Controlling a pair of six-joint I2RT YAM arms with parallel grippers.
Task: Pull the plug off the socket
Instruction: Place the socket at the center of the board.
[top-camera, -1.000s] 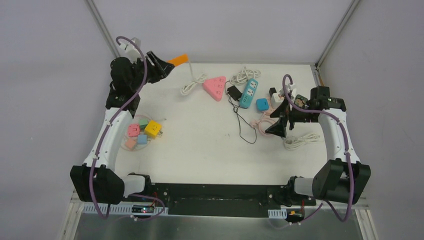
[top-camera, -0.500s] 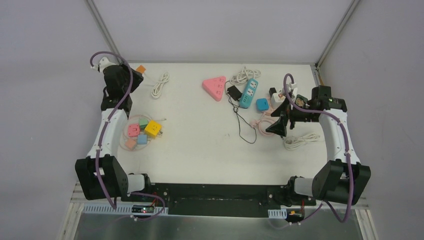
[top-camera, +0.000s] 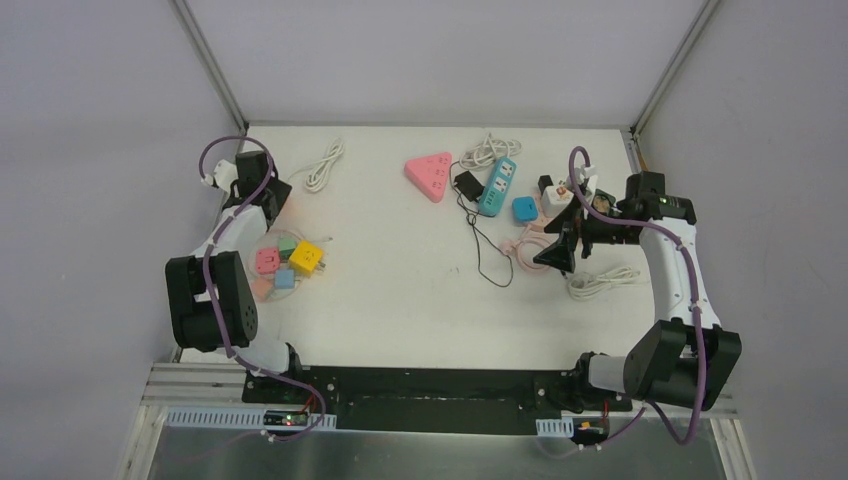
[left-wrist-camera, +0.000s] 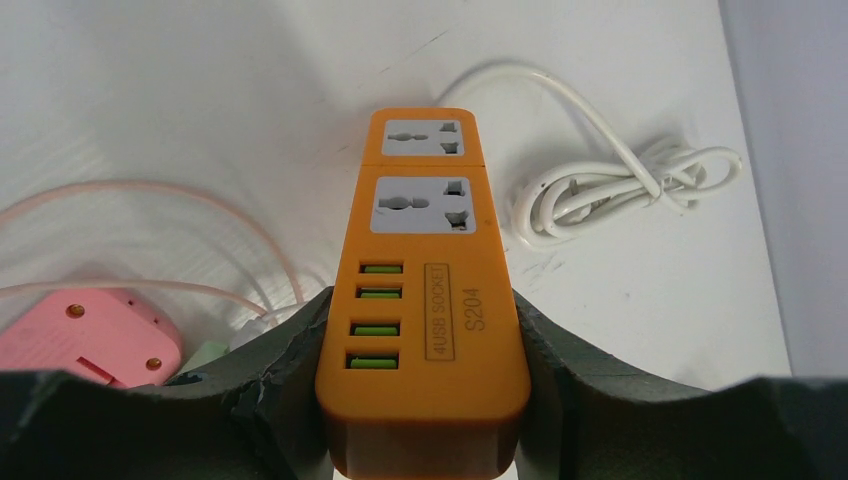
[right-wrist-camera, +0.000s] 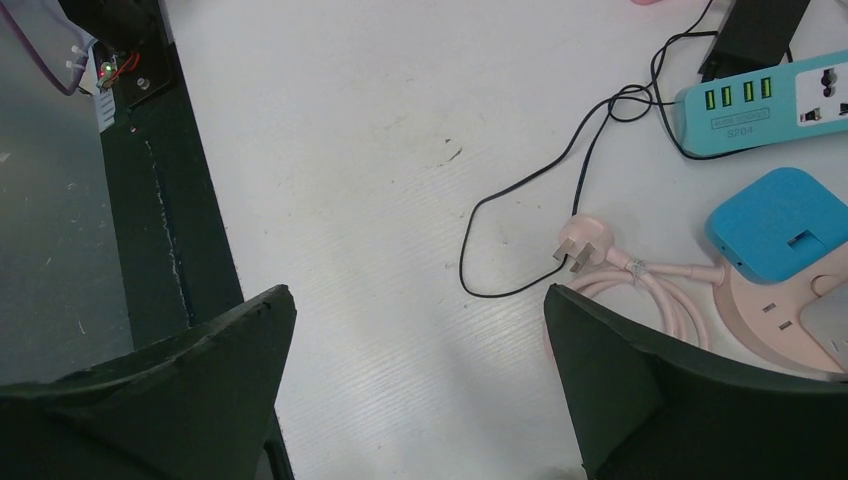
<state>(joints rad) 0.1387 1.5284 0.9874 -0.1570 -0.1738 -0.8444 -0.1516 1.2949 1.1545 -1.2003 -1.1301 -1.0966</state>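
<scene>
The left gripper clamps the near end of the orange power strip at the table's far-left side, beside a coiled white cable, while the right gripper hangs wide open above a loose pink plug.

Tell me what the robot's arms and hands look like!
The left arm and right arm are white with chunky black joints. A purple cable loops along each. The left hand and right hand each have two black, wedge-shaped fingers with rough edges.
</scene>
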